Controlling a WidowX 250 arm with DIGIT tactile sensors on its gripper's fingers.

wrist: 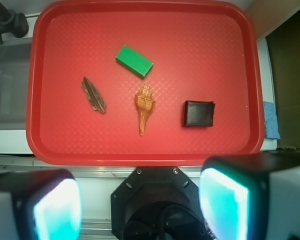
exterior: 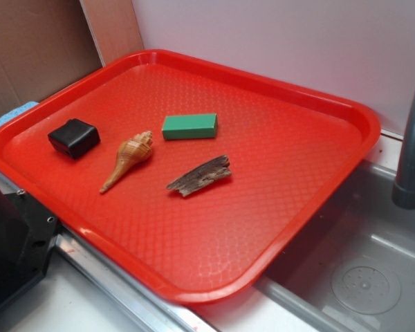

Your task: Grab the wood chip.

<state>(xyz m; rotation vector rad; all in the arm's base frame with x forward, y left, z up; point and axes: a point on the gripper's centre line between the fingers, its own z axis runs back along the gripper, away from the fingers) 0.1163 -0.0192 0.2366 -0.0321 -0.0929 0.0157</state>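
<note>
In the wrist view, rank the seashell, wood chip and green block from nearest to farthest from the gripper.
Gripper open, at the bottom edge.
1. Seashell, centre, tip pointing toward it.
2. Wood chip, left of the shell.
3. Green block, farthest up the tray.

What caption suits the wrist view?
Open gripper high above a red tray holding wood chip, seashell, green block, black box.

The rectangular plastic tray (exterior: pixel 318 104) was bright red, embossed all over with a fine diamond grid. On it the flat splintered wood chip (exterior: pixel 200 176) was dark grey-brown with lengthwise grain, the rectangular block (exterior: pixel 189 126) a solid green, the pointed spiral seashell (exterior: pixel 128 159) tan with paler banding, and the small square leathery pouch (exterior: pixel 74 137) plain black. The gripper's (wrist: pixel 140 202) finger pads (wrist: pixel 223 200) glowed pale cyan.
</note>
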